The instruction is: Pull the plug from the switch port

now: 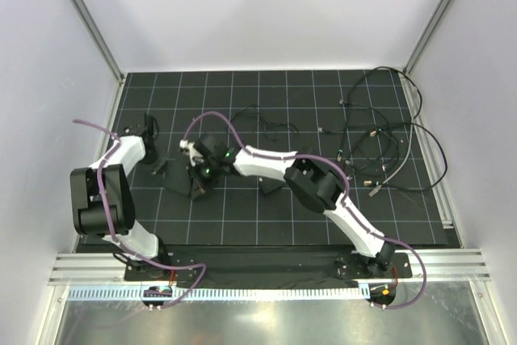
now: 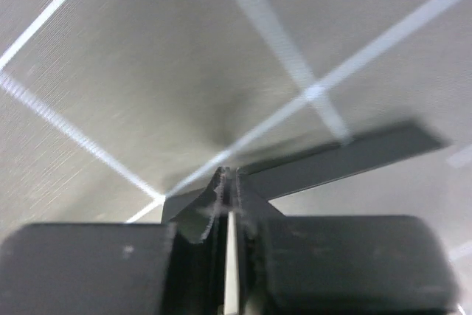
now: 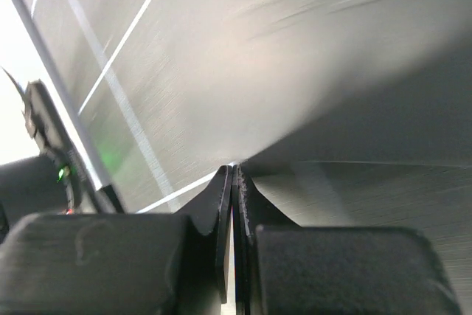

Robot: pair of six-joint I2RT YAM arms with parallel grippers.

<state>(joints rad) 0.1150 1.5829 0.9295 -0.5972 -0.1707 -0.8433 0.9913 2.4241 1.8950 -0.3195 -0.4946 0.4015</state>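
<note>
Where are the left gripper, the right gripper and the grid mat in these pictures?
left gripper (image 2: 227,181): left wrist view, where its fingertips meet.
right gripper (image 3: 232,175): right wrist view, where its fingertips meet.
grid mat (image 1: 266,90): top view, a bare square near the far edge.

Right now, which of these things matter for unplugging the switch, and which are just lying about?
For the job:
- flat black box under the right arm's tip, which carries the port
- left gripper, shut
- right gripper, shut
- plug: I cannot make it out

Lying about:
- cable tangle
- small black block
</note>
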